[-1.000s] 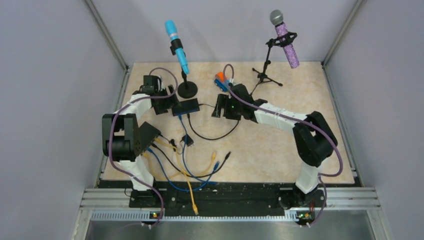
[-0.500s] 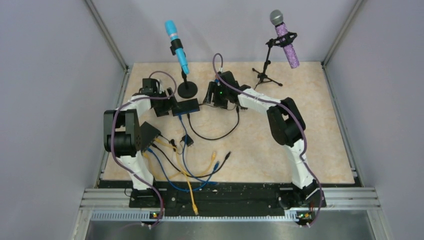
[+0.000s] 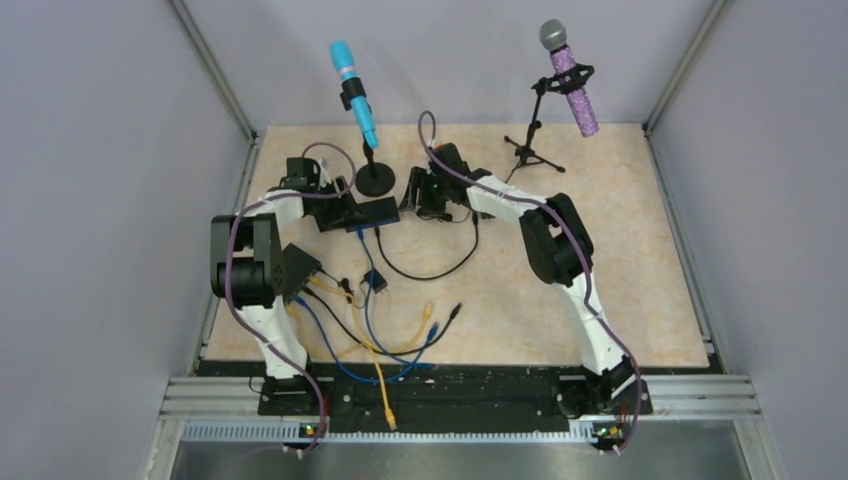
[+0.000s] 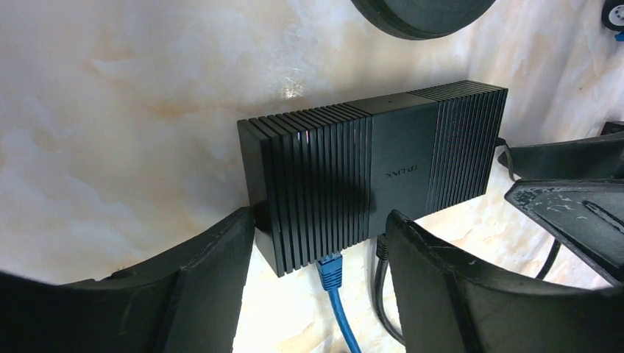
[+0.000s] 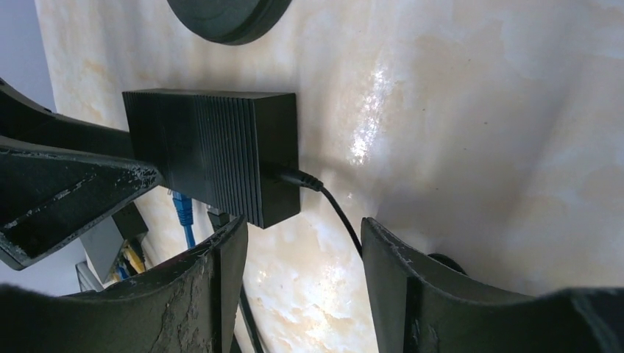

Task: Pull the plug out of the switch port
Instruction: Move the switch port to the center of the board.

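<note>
As I look from above, the black switch [image 3: 373, 213] lies on the bench [image 3: 620, 250] toward the far left, just in front of the round base [image 3: 375, 181] of the blue microphone stand. The left end effector [image 3: 341, 212] is at its left end and the right end effector [image 3: 413, 198] is at its right end. Loose cables [image 3: 385, 345] lie tangled nearer to the arm bases. From the left wrist camera, I see the two fingers [image 4: 213, 279] standing on either side of the near end of the switch, one against the short end face and the other at the front face. They are very close or touching, but I cannot tell if they really press it. A blue plug [image 4: 330, 269] sits in a front port between them. From the right wrist camera, the jaws are apart and hold nothing. A round black plug [image 5: 294, 178] is inserted in the end face of the switch, just ahead of the fingertips, and its black cable [image 5: 342, 215] runs down between them.
</note>
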You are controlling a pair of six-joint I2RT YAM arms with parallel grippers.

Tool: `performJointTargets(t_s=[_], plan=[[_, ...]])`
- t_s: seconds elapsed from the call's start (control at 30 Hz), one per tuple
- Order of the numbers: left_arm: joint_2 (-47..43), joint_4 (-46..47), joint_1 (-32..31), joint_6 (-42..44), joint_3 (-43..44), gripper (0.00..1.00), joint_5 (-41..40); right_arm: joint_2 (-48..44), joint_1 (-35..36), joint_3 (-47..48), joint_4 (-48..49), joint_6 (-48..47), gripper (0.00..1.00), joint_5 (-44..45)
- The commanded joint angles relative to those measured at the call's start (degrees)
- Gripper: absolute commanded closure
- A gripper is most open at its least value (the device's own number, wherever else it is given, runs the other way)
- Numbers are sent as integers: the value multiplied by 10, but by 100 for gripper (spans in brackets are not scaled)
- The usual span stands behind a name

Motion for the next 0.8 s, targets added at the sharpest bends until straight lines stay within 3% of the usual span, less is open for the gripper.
performJointTargets(t_s=[0.0, 0.27, 0.77], plan=[[10, 26, 3, 9, 8, 31, 40, 13, 12, 40, 7, -12, 43, -26], [8, 52, -2, 7, -6, 38, 106, 16, 10, 53, -14, -54, 39, -29], [-12, 64, -62, 15, -33, 38, 118, -125, -7, -178, 67, -91, 36, -9]])
